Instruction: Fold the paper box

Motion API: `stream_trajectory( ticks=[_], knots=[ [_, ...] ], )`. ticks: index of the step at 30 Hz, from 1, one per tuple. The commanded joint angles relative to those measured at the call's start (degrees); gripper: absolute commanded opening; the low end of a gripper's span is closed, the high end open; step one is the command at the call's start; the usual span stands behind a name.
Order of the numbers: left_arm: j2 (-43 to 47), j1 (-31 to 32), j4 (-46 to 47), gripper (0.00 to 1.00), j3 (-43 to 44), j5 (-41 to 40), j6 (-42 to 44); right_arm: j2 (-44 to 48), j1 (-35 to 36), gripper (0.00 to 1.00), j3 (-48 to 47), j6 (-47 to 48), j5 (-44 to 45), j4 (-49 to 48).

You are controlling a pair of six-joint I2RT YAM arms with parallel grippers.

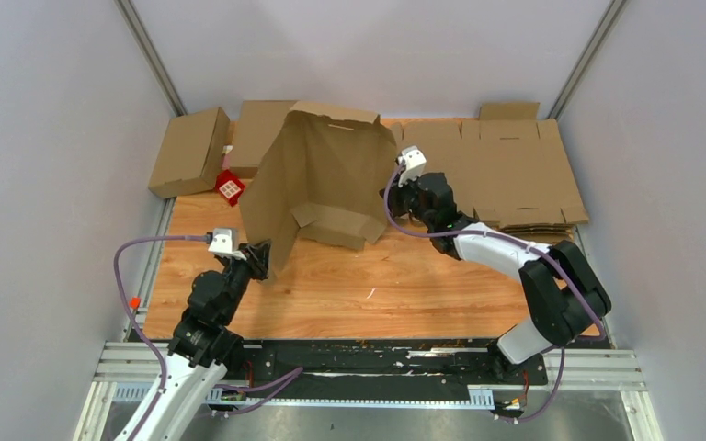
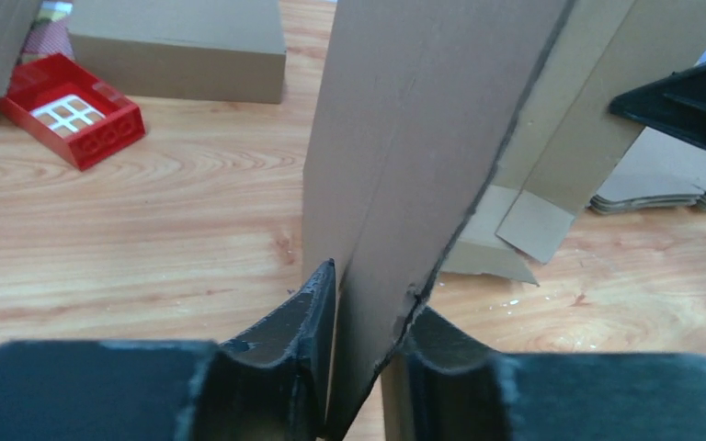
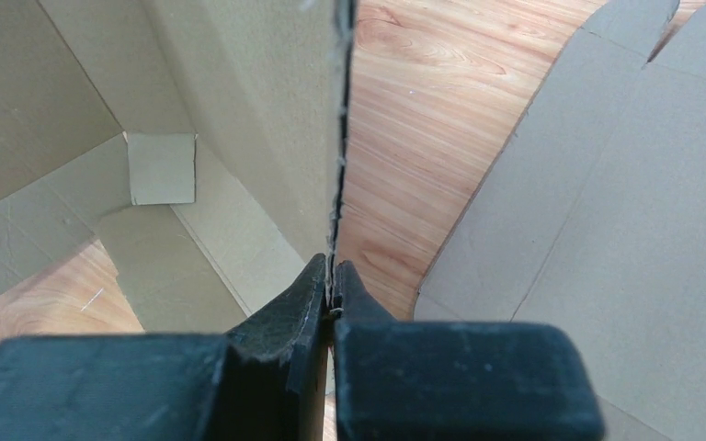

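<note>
Well, we judge the folding to be partly done and far from finished. The paper box (image 1: 322, 175) stands on the desk (image 1: 377, 285) toward the back and a little left of centre, between the two arms. It is raised off the wood as a tall, loose shell, not lying flat. Its walls are up but lean at uneven angles, and the near side gapes open. A short flap juts out low at the front, and inside, in the right wrist view, we see another small tab folded in near the floor of the box.

We see the left pincer (image 2: 368, 312) slightly open around the near left panel, with the card running up between its fingers. The right pincer (image 3: 333, 276) is closed tight on the thin edge of the right-hand wall.

What is left, in our judgement, is most of the real work: squaring the walls, tucking the loose flaps, and closing the open side and top. We cannot tell from here which flaps are already locked.

Behind sit a closed carton (image 1: 187, 152), a red tray (image 1: 230, 187) and a stack of flat blanks (image 1: 515, 175), the blanks close to the right pincer.
</note>
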State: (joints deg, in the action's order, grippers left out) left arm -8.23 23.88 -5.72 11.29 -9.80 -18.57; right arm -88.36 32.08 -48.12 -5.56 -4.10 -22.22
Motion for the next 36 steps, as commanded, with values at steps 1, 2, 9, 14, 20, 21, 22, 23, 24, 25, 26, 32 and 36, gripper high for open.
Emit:
stream_trajectory(
  ticks=[1, 2, 9, 14, 20, 21, 22, 23, 24, 25, 26, 32, 36],
  knots=[
    [-0.8, 0.0, 0.7, 0.35, -0.3, 0.0, 0.8, 2.6, 1.7, 0.00, -0.2, 2.2, 3.5, -3.5],
    [-0.8, 0.0, 0.6, 0.38, -0.3, -0.3, 0.8, 2.9, 2.2, 0.00, -0.1, 2.9, 4.0, -3.2],
    [-0.6, 0.0, 0.6, 0.64, 0.5, -2.6, 1.4, 5.6, 4.6, 0.00, 3.6, 7.5, 8.9, -4.4],
    [0.4, 0.0, 0.3, 0.71, 1.7, -4.2, 0.5, 8.0, 4.8, 0.02, 5.9, 8.3, 9.1, -4.6],
    [2.4, 0.0, 0.5, 0.85, 5.1, -4.6, -3.8, 8.7, 4.8, 0.02, 5.2, 8.9, 9.9, -2.9],
    [2.7, 0.0, 1.8, 0.84, 5.3, -4.4, -4.0, 8.7, 4.8, 0.02, 5.1, 8.9, 10.1, -2.9],
    [2.8, 0.0, 2.9, 0.81, 5.3, -4.0, -4.1, 8.7, 4.8, 0.02, 5.1, 8.9, 10.2, -2.9],
    [2.8, 0.0, 3.8, 0.77, 5.2, -3.8, -4.0, 8.7, 4.8, 0.02, 5.1, 8.9, 10.2, -2.8],
    [2.9, 0.0, 4.7, 0.73, 4.9, -3.7, -3.9, 8.8, 4.8, 0.02, 5.1, 8.9, 10.2, -2.7],
    [2.8, 0.0, 5.3, 0.70, 4.8, -3.6, -3.8, 8.9, 4.8, 0.02, 5.0, 8.9, 10.3, -2.4],
    [2.9, 0.0, 5.4, 0.63, 4.6, -3.4, -3.6, 8.8, 4.8, 0.02, 4.7, 8.8, 10.7, -2.0],
    [1.9, 0.0, 10.5, 0.00, 2.3, 0.2, -0.9, 8.1, 4.8, 0.07, 2.0, 6.2, 10.9, 2.3],
    [1.1, 0.0, 9.6, 0.00, 1.5, 1.8, 0.2, 7.4, 4.7, 0.12, 1.5, 3.5, 9.1, 2.4]
  ],
)
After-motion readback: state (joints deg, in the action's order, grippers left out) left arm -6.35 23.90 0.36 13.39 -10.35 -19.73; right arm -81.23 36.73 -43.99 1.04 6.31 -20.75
